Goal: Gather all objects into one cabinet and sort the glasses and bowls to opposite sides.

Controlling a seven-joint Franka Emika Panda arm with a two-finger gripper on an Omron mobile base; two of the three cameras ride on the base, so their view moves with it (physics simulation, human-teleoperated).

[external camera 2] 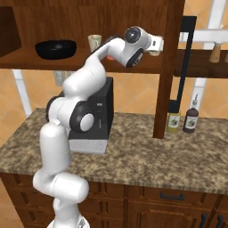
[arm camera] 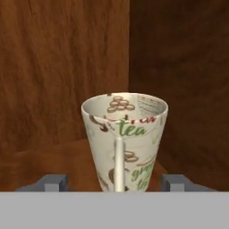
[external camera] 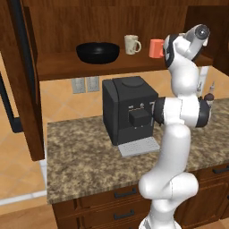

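The gripper point(arm camera: 114, 182) was seen opened wide around 1 upright printed mug point(arm camera: 124, 138) on the cabinet point(arm camera: 62, 80) shelf.

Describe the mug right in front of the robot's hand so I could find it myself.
Look inside the dark wooden wall cabinet above the coffee machine. On its shelf, at the right end past the black bowl, stands a cream mug between the open gripper tips. Unlike the plain orange mug, it carries a printed "tea" design.
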